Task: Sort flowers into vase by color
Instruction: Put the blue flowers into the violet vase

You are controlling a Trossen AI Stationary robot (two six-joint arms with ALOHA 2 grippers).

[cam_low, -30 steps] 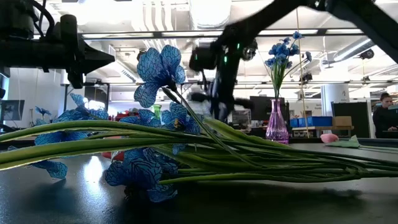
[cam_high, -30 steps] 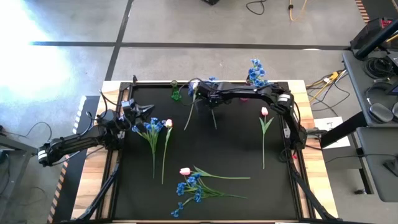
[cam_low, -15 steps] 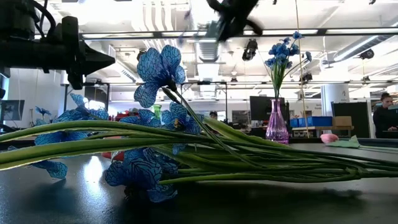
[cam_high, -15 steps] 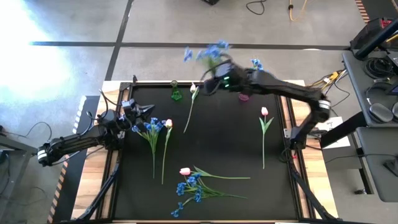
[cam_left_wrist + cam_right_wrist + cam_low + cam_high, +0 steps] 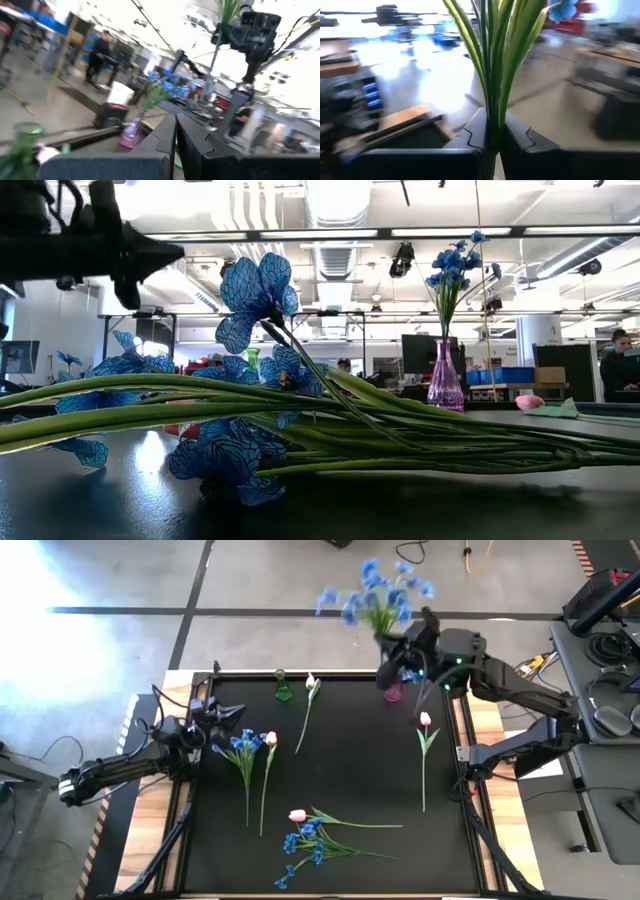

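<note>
The right tool (image 5: 392,645) pinches a blue bunch (image 5: 375,592) low on its stems, raised beside the pink vase (image 5: 393,690) at the table's (image 5: 350,780) far edge; light, floppy and top-heavy, it handles best gripped near the stem base; 0.5 s ago it hung farther left, nearer the green vase (image 5: 283,690); the left tool (image 5: 232,718), fingers pressed together, hovers by another blue bunch (image 5: 243,743).

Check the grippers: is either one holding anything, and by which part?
The right gripper holds a blue flower bunch by its green stems. The left gripper holds nothing, its fingers shut.
</note>
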